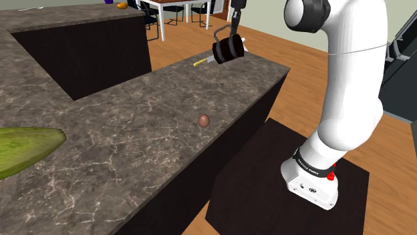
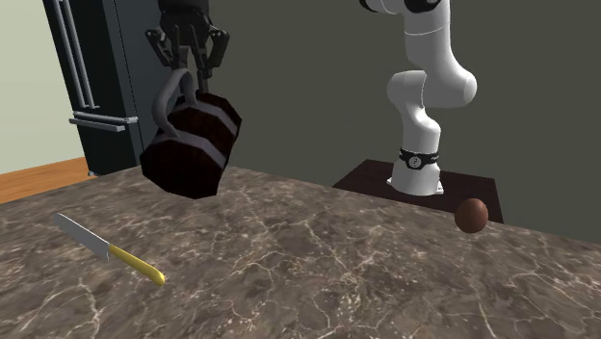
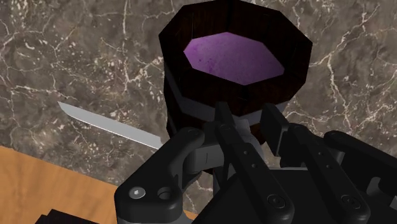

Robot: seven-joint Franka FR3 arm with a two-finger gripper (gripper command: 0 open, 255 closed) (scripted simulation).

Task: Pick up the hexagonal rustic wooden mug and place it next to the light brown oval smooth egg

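A dark brown hexagonal mug [image 2: 193, 144] with pale bands and a purple inside [image 3: 234, 58] hangs tilted above the dark marble counter [image 1: 133, 113]. My gripper [image 2: 190, 69] is shut on its handle from above. In the shoulder view the mug [image 1: 228, 50] is held over the counter's far corner, under the gripper [image 1: 233, 35]. The brown egg [image 1: 204, 120] lies on the counter near the edge facing the stand, well apart from the mug. In the second exterior view the egg [image 2: 471, 215] sits far to the mug's right. In the wrist view the gripper [image 3: 248, 124] clasps the handle against the mug's side.
A knife with a yellow handle [image 2: 108, 251] lies on the counter below and beside the mug, also in the shoulder view [image 1: 202, 61]. A green object [image 1: 27, 150] rests at the shoulder view's left edge. A dark fridge [image 2: 106, 87] stands behind. The counter has a deep recess [image 1: 87, 57].
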